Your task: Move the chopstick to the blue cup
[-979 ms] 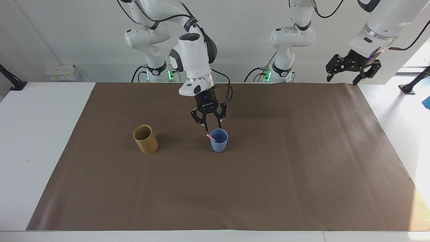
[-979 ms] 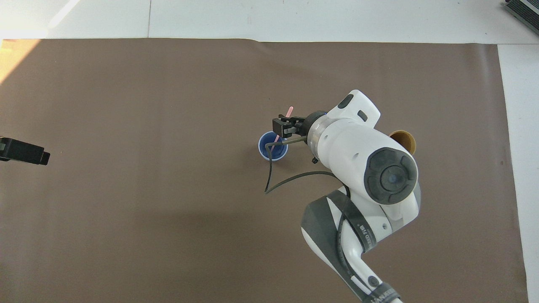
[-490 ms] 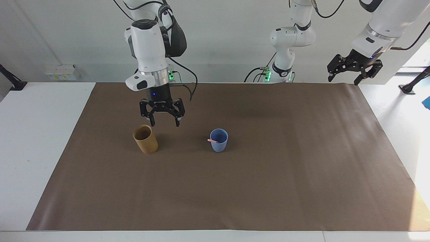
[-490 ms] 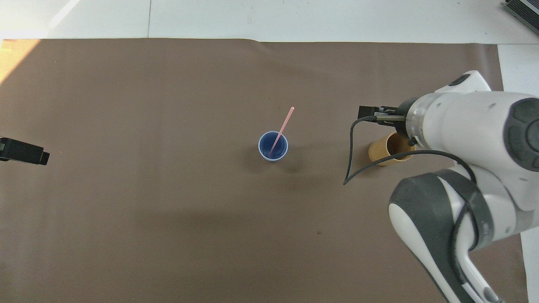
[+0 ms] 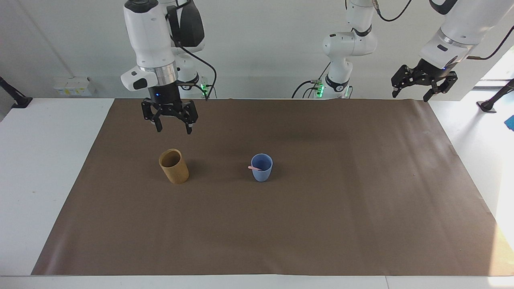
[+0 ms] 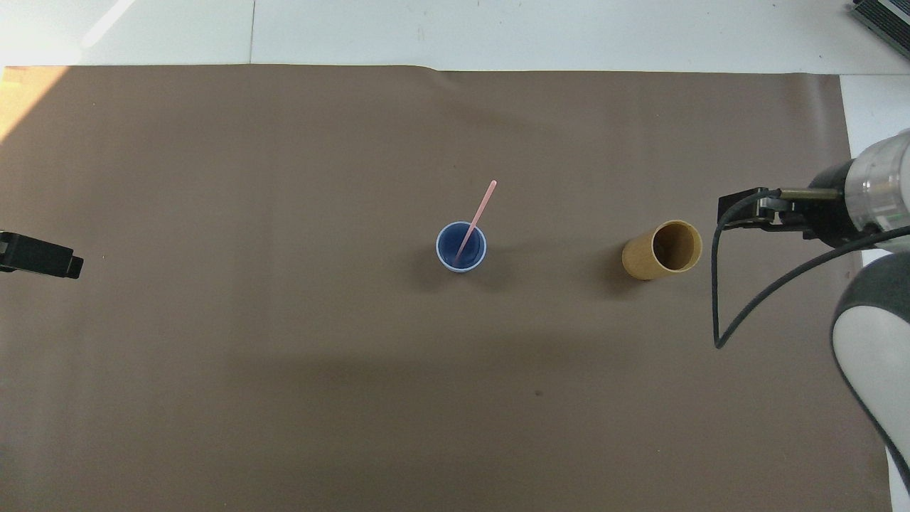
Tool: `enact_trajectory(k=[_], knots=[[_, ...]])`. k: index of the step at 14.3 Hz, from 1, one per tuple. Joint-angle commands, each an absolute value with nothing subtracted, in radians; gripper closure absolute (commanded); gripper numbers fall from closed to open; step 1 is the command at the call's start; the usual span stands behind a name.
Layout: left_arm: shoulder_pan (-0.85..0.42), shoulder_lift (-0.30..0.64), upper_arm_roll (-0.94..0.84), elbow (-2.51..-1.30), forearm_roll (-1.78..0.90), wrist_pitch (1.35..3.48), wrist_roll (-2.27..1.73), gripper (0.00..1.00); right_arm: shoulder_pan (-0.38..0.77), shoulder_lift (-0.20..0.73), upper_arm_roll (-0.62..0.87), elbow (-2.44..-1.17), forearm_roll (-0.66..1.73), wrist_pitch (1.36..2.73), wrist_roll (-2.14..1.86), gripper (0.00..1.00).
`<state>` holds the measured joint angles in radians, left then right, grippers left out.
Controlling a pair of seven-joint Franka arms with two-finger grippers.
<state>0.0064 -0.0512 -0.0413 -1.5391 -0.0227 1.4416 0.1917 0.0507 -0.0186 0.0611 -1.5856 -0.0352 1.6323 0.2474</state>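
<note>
I see the chopstick (image 6: 475,219) standing in the blue cup (image 5: 262,168), near the middle of the brown mat (image 5: 321,224); in the overhead view its free end leans out over the rim toward one o'clock. The tan cup (image 5: 174,166) stands upright beside the blue one (well apart from it), toward the right arm's end of the table. My right gripper (image 5: 172,127) hangs in the air above the mat, fingers spread wide and holding nothing. My left gripper (image 5: 413,94) waits raised over the middle of the mat's edge at the left arm's end, also spread and empty.
</note>
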Motion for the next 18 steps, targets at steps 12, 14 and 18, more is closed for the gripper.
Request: enact_trajectory(k=[12,14,18], knots=[[0.015,-0.075,-0.044,-1.565,-0.026,1.459,0.196,0.0,0.003,-0.05,0.061,-1.614,0.015,1.615,0.166,0.0],[0.015,-0.075,-0.044,-1.565,-0.026,1.459,0.196,0.0,0.005,-0.075,0.061,-1.655,0.015,1.647,0.166,0.0],[0.015,-0.075,-0.044,-1.565,-0.026,1.459,0.196,0.0,0.008,-0.078,0.061,-1.658,0.015,1.651,0.166,0.0]])
